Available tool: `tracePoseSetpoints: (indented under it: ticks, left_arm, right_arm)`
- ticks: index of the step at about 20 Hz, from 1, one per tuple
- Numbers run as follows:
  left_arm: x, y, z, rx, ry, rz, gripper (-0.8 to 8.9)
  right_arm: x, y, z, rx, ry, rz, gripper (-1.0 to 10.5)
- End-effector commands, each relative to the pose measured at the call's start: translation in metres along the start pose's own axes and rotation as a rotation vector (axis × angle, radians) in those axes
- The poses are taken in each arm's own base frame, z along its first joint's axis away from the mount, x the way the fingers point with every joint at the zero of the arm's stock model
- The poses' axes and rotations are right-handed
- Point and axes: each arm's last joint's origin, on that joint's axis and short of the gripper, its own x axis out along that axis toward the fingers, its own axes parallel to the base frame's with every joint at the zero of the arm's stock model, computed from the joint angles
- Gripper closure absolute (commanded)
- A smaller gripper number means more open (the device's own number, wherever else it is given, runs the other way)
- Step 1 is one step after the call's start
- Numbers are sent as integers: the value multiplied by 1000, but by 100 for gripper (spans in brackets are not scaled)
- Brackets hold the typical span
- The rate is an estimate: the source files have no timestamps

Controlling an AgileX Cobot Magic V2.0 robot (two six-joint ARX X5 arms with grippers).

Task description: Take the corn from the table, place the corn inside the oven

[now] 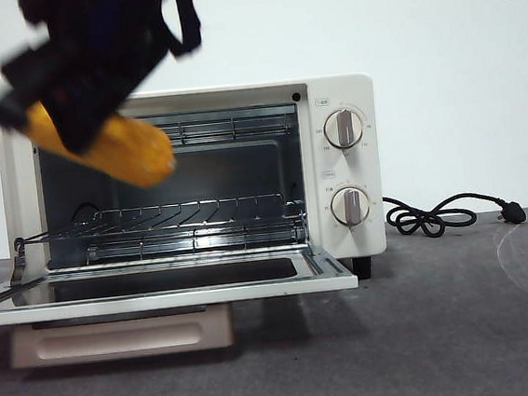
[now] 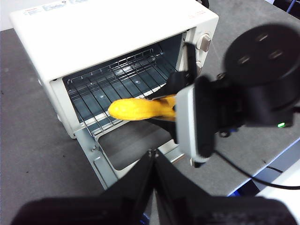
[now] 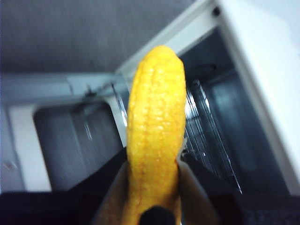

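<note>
right gripper (image 3: 154,206) is clamped on the corn (image 1: 123,146), holding it in the air just in front of the oven (image 1: 350,171) mouth, above the open door and wire rack (image 1: 191,219). left gripper (image 2: 152,157) waits back from the oven, jaws pressed together. the cob looks light, stiff and glossy, so likely slippery; gripping its thick rear half seems sensible.
</note>
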Motion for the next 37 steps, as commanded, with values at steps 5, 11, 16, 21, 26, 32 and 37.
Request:
tracePoseSetpoints:
  ticks: [5, 11, 16, 21, 26, 32, 37]
  left_arm:
    - [1, 0, -2, -7, 3, 1, 819]
    - [1, 0, -2, -7, 4, 1, 819]
    - [1, 0, -2, -7, 3, 2, 819]
    - [2, 1, -1, -7, 2, 27, 819]
    - [2, 1, -1, -7, 2, 27, 819]
    - [2, 1, -1, -7, 3, 27, 819]
    - [2, 1, -2, -7, 3, 27, 819]
  right_arm:
    - [32, 1, -16, -83, 96, -64, 959]
    - [49, -14, -27, -104, 111, -124, 959]
    - [57, -27, -39, -104, 122, -116, 959]
    - [59, -30, -43, -103, 106, -85, 929]
    - [59, -30, -42, -63, 87, -72, 653]
    - [59, -30, -42, -58, 88, -71, 653]
    - [56, -24, -37, -37, 99, -93, 657]
